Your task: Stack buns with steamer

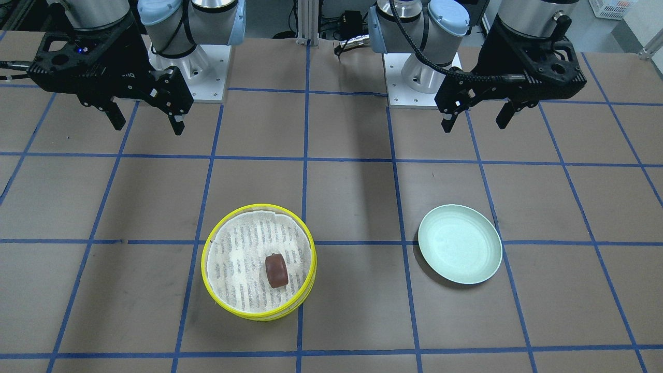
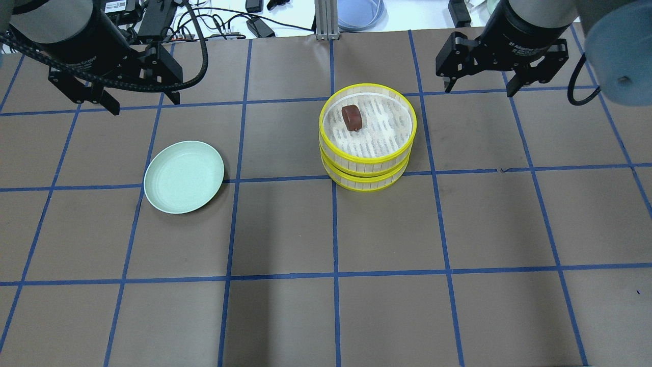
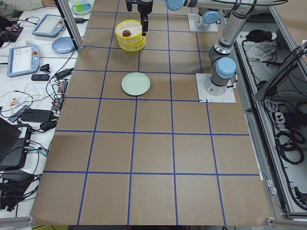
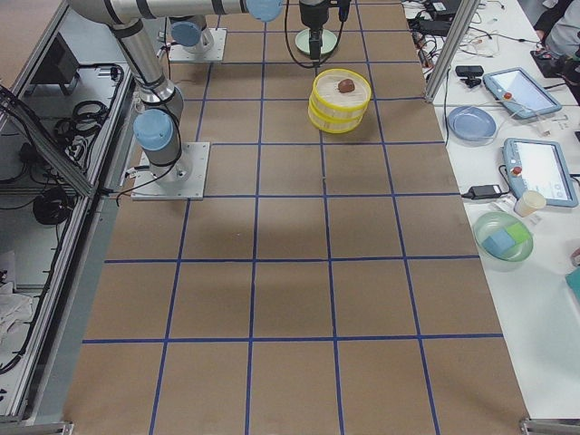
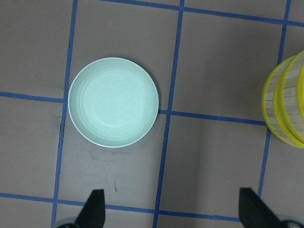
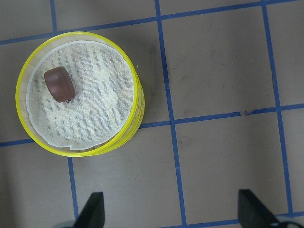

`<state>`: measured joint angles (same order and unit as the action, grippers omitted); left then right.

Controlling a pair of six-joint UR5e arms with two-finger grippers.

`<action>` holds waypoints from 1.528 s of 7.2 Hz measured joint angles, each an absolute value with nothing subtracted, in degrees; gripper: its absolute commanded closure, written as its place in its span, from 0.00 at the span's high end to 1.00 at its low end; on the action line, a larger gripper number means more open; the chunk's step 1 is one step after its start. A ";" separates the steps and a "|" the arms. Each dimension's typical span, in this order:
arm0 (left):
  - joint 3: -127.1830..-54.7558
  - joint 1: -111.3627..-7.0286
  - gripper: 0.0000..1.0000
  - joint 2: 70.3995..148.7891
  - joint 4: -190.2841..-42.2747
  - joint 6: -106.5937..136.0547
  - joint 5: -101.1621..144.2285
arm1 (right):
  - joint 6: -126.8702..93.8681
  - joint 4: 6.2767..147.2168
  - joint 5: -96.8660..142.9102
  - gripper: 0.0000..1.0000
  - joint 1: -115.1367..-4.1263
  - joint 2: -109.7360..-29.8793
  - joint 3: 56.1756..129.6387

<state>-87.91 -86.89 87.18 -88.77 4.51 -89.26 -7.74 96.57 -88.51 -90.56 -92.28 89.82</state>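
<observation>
Steamer [image 2: 368, 172]: two yellow-rimmed tiers stood stacked one on the other on the table [image 2: 387, 229], just right of its middle line and in the far half as the overhead camera saw it.
Lower tier: its inside was hidden by the tier above.
Brown bun [image 2: 352, 118]: lay on the white striped liner of the top tier, off-centre toward the far-left part.
Plate [image 2: 184, 176]: pale green, flat on the table, well left of the steamer and a little nearer.
Left gripper [image 2: 144, 104]: hung above the table at the far left, beyond the plate, its fingers spread wide, pinching nothing.
Right gripper [image 2: 479, 90]: hung at the far right, beyond the steamer and apart from it, its fingers likewise spread wide with nothing between them.
</observation>
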 measured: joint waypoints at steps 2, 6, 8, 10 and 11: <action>-88.05 -86.48 1.00 87.10 -88.46 4.34 -89.23 | -7.74 96.51 -88.51 1.00 -90.56 -92.29 89.82; -88.43 -84.34 1.00 88.01 -86.94 3.92 -89.31 | -7.76 96.85 -88.05 1.00 -90.58 -92.29 89.82; -88.40 -83.77 1.00 88.04 -86.58 3.89 -89.20 | -7.84 96.84 -87.74 1.00 -90.59 -92.26 89.85; -88.58 -83.69 1.00 88.30 -85.34 3.89 -89.25 | -7.89 96.55 -87.98 1.00 -90.56 -91.81 89.96; -88.84 -83.68 1.00 88.49 -85.01 3.87 -89.37 | -7.83 96.38 -88.52 1.00 -90.42 -91.59 89.98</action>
